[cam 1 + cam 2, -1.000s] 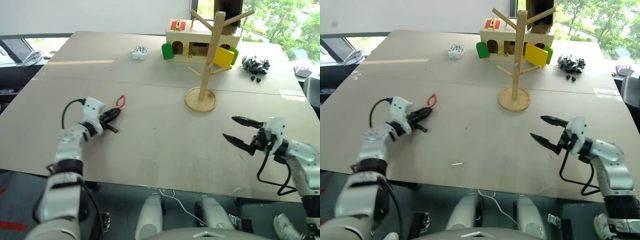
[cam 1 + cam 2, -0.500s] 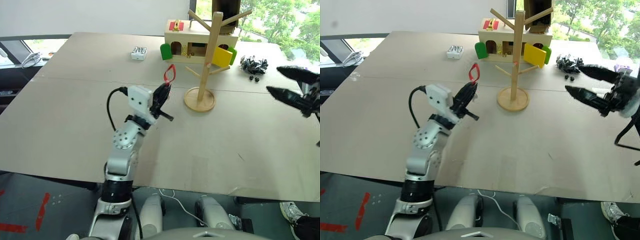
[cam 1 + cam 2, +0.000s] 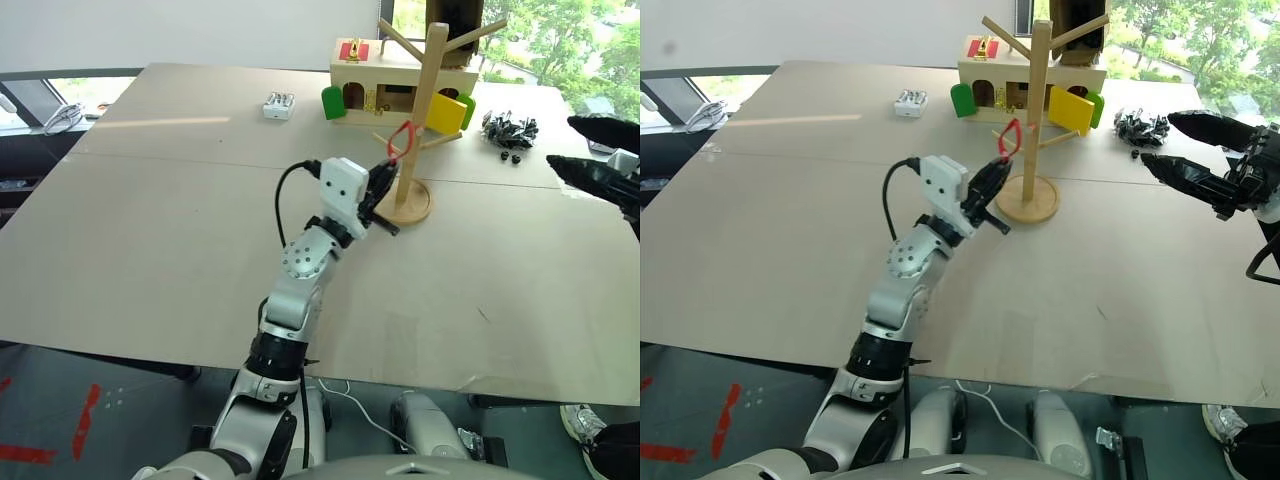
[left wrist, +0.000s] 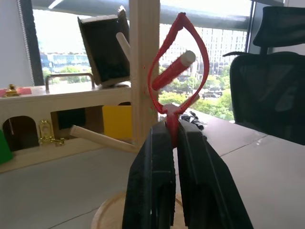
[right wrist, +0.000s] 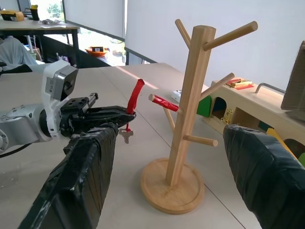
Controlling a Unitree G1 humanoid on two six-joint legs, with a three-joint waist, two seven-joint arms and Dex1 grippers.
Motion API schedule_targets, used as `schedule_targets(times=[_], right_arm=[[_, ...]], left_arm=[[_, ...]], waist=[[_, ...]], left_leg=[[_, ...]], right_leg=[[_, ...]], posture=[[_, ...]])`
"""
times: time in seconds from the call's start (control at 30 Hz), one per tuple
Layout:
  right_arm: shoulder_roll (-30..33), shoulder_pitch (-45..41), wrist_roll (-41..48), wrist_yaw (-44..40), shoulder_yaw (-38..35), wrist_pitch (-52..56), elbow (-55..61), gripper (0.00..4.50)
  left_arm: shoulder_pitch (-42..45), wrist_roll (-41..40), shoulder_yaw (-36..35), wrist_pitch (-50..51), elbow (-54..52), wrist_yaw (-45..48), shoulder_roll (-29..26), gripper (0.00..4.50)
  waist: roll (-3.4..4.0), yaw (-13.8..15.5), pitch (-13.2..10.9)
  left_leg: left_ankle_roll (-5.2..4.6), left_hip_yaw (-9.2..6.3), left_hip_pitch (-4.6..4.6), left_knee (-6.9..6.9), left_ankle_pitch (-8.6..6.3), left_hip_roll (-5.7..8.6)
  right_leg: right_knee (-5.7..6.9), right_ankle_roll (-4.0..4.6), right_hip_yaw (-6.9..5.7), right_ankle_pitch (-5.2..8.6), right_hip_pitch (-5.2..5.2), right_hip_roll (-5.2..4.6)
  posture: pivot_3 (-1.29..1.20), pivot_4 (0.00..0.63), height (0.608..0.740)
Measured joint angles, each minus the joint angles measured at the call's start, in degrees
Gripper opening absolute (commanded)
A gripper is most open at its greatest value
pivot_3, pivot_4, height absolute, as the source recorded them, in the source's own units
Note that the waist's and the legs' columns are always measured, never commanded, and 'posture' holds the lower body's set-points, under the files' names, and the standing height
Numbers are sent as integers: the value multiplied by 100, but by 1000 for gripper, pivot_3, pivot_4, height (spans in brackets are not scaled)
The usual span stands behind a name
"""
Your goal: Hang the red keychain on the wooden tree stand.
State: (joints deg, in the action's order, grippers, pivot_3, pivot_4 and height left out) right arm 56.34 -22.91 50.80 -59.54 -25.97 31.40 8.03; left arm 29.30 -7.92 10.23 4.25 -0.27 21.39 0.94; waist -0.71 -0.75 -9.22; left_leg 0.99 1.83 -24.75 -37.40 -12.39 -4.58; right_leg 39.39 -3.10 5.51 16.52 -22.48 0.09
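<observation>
Fingers of the left gripper [image 3: 385,178] pinch the red keychain [image 3: 401,139] upright, its loop held in the air just beside a peg of the wooden tree stand [image 3: 415,120] on the bench [image 3: 180,240]. The right gripper [image 3: 1185,148] hangs wide apart, holding nothing.

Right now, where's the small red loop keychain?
The red keychain is pinched in the left gripper, held up just left of the wooden tree stand, near a red-tipped peg.
</observation>
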Motion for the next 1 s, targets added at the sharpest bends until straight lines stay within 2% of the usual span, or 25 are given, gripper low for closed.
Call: schedule_targets(times=[0.3, 0.73, 1.0], right_arm=[[-11, 5, -28, 37, -55, -48, 55, 3811], [-47, 120, -61, 46, -204, -50, 115, 3811], [-70, 119, -108, 47, -204, -87, 117, 3811]], left_arm=[[416, -1, 80, -131, 322, -38, 208, 20], [439, -18, -81, -147, 436, -128, 317, 20], [648, 45, -110, -70, 957, -259, 323, 20]], waist=[[0, 0, 0], [0, 2, 0], [-1, 3, -1]], left_leg=[[0, -1, 0, 0, 0, 1], [0, -1, 0, 1, 0, 1], [0, -1, -1, 2, 0, 1]], right_leg=[[-1, 0, 0, 0, 0, 0], [-3, 0, 0, 0, 0, 0], [-5, 0, -1, 0, 0, 0]], posture=[[0, 150, 735], [0, 150, 735], [0, 150, 735]])
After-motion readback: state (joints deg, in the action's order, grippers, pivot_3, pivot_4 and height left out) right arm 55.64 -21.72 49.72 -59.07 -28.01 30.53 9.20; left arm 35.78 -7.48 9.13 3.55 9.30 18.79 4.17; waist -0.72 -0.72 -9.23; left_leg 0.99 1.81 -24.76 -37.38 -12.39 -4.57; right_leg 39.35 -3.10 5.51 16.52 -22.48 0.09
